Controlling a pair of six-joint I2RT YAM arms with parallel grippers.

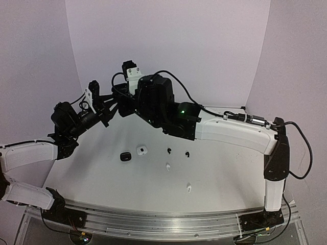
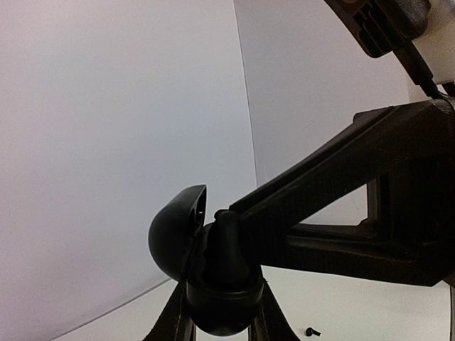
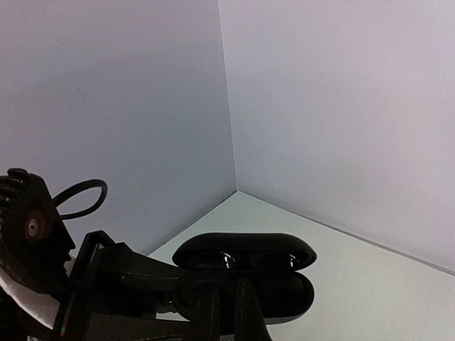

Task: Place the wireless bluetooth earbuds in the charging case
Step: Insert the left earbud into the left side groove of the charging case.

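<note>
White table (image 1: 230,173) backed by lilac walls (image 1: 168,35), aluminium rail (image 1: 153,222) along its near edge.

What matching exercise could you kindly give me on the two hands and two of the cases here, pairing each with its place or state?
1 open black case
2 white case
3 right hand
4 left hand

A on the table beside the second black case
B shut, reaching into the open case
C shut on the open case
D gripped above the table, lid raised

Pairs: 1-D, 2-A, 3-B, 4-C.
</note>
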